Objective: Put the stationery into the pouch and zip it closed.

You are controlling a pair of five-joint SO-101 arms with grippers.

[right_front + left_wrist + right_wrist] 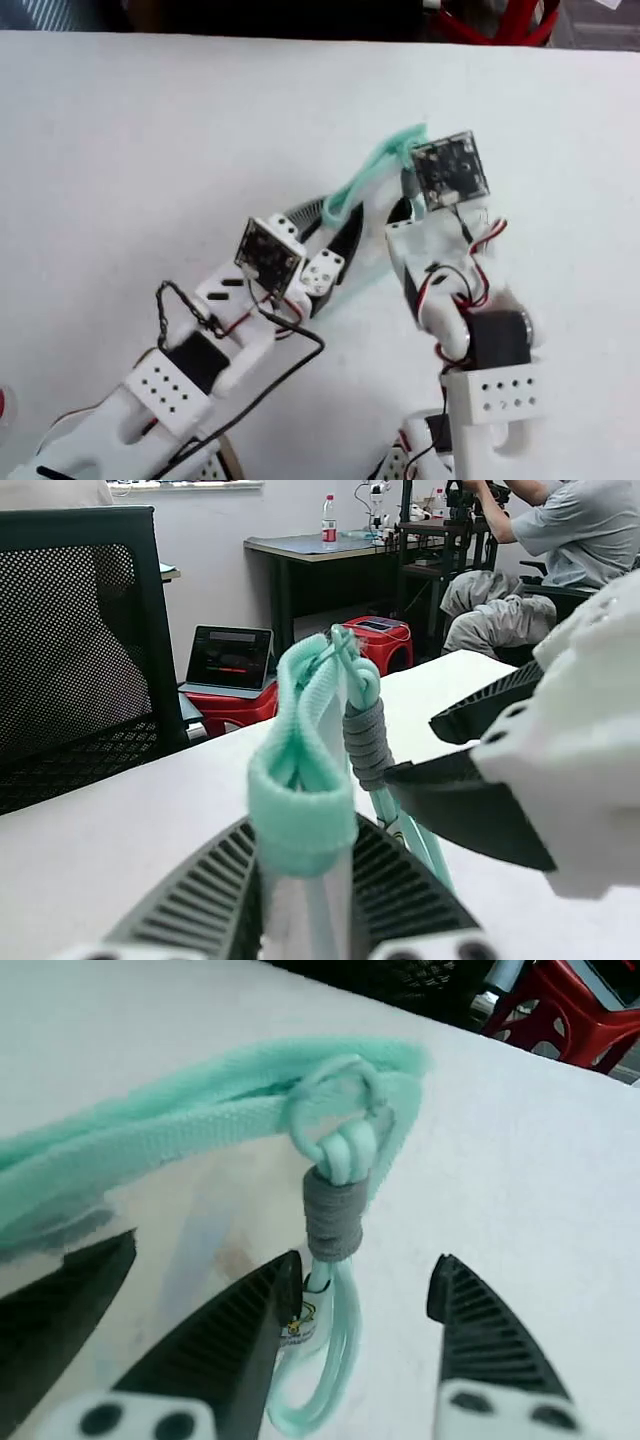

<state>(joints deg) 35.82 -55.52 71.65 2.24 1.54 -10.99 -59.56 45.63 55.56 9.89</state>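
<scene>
**One arm anchors the pouch while the other lines up on the zip pull**

On the white table (120, 150), seen from above, the left arm (180, 370) comes in from 7 o'clock and the right arm (480, 340) from 5 o'clock. They meet just past centre.

The mint-green pouch (372, 165) lies between them, running from the centre out toward 1 o'clock.

The left gripper (305, 880) is clamped on one end of the pouch, with the fabric pinched between its ribbed fingers. I judge this grip is there to hold the pouch fast so that a pull on the zip meets resistance and does not drag it along.

The right gripper (365, 1265) has its jaws spread wide and holds nothing. It straddles the zip pull cord (340, 1150), which hangs just beside one finger.

The grey sleeve (332, 1222) binds the cord's strands into a firm stub and looks the surest place to pinch.

With the work now centred on the zip, closing seems to be the step in hand. The jaws need to shut on the cord before any pull.
</scene>
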